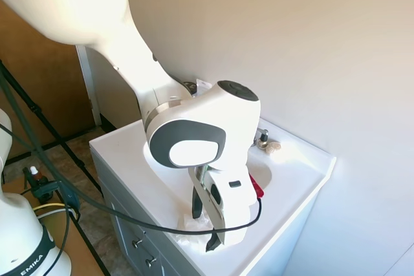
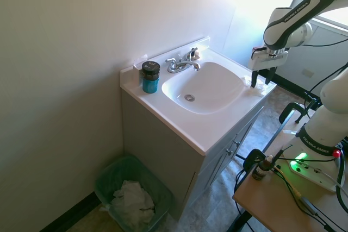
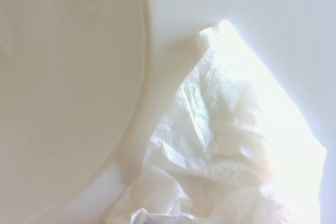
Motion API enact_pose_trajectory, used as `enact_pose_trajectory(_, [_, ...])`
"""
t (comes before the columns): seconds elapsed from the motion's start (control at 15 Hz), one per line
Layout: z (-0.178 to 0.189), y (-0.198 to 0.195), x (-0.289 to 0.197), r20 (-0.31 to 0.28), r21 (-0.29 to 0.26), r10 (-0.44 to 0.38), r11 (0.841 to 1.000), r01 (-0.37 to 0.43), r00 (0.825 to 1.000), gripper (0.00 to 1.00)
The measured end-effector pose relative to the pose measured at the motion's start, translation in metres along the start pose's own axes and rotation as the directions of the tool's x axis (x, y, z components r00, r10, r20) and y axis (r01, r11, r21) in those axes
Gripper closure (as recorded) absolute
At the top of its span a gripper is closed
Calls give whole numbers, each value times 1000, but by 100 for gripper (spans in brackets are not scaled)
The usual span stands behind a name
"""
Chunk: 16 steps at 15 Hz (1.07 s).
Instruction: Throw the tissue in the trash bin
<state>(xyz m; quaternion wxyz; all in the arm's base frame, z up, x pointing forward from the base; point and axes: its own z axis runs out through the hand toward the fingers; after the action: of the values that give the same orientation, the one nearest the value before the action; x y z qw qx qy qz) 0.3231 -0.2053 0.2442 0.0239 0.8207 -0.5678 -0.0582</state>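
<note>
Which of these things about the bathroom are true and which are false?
1. The tissue lies on the counter beside the sink. True.
2. The trash bin is empty. False: it already holds crumpled white paper.
3. The gripper is right above the tissue. True.
4. The blue jar stands inside the sink. False: it stands on the counter by the faucet.

The arm's bulk hides most of the sink (image 1: 262, 174) and much of the tissue (image 1: 189, 225). Up close, the tissue (image 3: 220, 161) runs off the edge, partly washed out by glare.
</note>
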Motion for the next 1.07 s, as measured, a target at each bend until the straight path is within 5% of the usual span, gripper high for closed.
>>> enact_pose_trajectory(1.07, [9,-28,-4,29,26,-48,999,48,998,100])
